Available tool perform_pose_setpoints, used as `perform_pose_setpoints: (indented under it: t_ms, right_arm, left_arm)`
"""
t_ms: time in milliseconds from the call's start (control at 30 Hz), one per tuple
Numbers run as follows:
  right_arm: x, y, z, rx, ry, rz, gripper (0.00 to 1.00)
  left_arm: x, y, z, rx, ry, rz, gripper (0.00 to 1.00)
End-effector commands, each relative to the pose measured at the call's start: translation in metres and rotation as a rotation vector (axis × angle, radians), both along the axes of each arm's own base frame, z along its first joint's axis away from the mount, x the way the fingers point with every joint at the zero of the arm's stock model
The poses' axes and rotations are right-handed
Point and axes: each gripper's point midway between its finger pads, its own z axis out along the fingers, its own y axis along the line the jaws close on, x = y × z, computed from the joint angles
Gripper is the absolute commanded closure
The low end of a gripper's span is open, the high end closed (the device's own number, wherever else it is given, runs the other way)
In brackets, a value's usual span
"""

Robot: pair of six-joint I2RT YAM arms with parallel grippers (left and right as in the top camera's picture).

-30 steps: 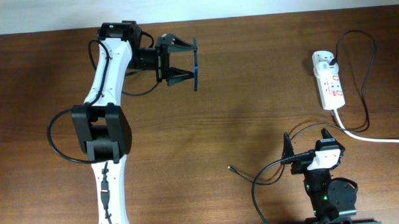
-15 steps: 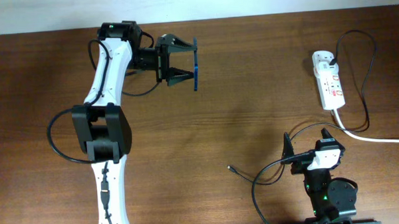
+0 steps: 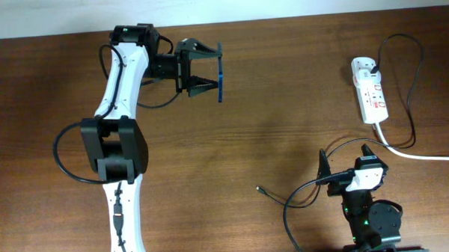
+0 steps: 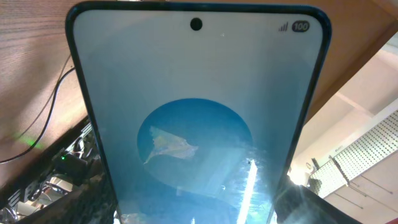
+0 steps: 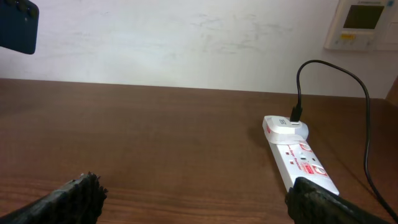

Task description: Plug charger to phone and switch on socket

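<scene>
Pinching the phone point(image 3: 220, 92) at its long edges, the jaws of the left gripper point(image 3: 218, 66) hold it near the far edge of the bench point(image 3: 283, 101), left of centre. The left wrist view shows its blue screen lit. The charger point(image 3: 260, 190) has its free connector lying near the near edge, just left of the right gripper point(image 3: 347, 158), whose jaws are spread and empty. The socket point(image 3: 369, 91) lies toward the far right corner, with a black lead plugged into its far end.
</scene>
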Motion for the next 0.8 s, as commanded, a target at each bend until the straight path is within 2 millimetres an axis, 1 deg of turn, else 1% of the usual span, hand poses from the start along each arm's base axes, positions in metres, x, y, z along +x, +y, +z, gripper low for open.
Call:
perform_pose_setpoints:
  t_ms: [0,767]
  right_arm:
    - [-0.0002,-0.0006,-0.0026,0.005,0.005,-0.007,0.02]
    - [-0.0002,-0.0006,-0.0026,0.005,0.005,-0.007,0.02]
  left_arm:
    - [0.0034,0.0013,0.0171,-0.062,-0.028,0.012,0.29]
    - [0.002,0.0013,0.0173,-0.06,-0.01,0.013,0.28]
